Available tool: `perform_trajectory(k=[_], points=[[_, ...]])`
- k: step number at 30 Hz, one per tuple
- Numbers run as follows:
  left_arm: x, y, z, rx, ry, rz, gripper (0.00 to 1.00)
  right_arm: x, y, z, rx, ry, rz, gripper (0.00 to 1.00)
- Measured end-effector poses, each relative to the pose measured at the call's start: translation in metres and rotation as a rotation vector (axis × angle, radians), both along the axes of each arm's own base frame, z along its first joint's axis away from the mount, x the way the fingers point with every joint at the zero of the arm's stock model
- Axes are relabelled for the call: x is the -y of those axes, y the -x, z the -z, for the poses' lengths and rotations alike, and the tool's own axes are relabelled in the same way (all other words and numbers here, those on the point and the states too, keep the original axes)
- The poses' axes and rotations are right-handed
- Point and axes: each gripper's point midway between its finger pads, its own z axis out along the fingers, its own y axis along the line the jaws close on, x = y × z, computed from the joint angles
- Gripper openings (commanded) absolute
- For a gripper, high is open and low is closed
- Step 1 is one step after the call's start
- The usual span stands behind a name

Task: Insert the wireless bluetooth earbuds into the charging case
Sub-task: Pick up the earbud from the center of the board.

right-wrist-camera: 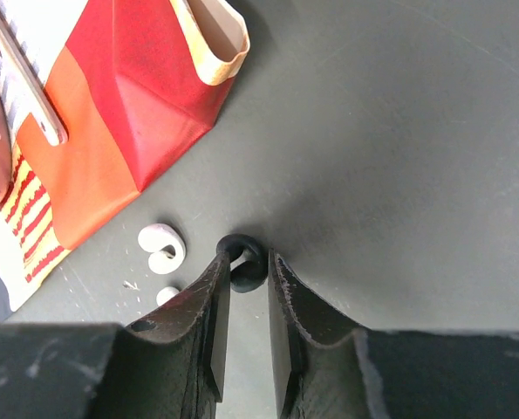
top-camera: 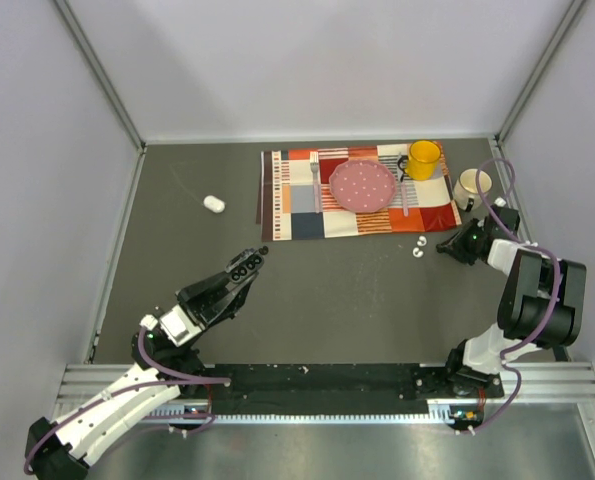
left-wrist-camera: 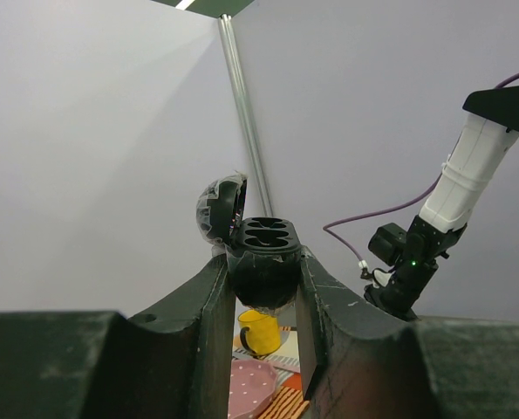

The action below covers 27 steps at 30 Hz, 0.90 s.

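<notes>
My left gripper (top-camera: 247, 264) is shut on the black charging case (left-wrist-camera: 263, 253) and holds it raised. Its lid (left-wrist-camera: 220, 209) is open and its two sockets are empty. My right gripper (top-camera: 449, 245) is down at the table by the placemat's corner. Its fingertips (right-wrist-camera: 217, 272) are closing around the black earbud (right-wrist-camera: 249, 269), which lies on the table. Two white earbuds (right-wrist-camera: 161, 247) (right-wrist-camera: 166, 295) lie just left of it; they also show in the top view (top-camera: 419, 247).
A patterned placemat (top-camera: 297, 205) at the back holds a pink plate (top-camera: 362, 185), a fork (top-camera: 315, 180), a spoon (top-camera: 405, 195) and a yellow mug (top-camera: 423, 158). A white mug (top-camera: 472, 185) stands right of it. A white oval pod (top-camera: 213, 204) lies at the far left.
</notes>
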Motion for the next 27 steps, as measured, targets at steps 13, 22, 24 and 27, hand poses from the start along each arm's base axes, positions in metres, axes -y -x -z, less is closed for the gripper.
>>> perform_trajectory(k=[13,22,24,27], points=[[0.0000,-0.0009,0.0003,-0.004,0.000,-0.003,0.00,-0.0021,-0.0035,0.0003,0.019,-0.002,-0.028,0.14],[0.0025,-0.0034,0.0033,-0.014,-0.010,-0.002,0.00,-0.0073,-0.0034,0.0004,0.024,0.007,-0.062,0.02],[0.0024,-0.0035,0.0033,-0.015,-0.010,-0.003,0.00,-0.0077,-0.0035,0.0003,0.024,0.008,-0.065,0.00],[0.0023,-0.0035,0.0032,-0.015,-0.009,-0.003,0.00,-0.0081,-0.0025,0.0010,0.019,0.007,-0.065,0.00]])
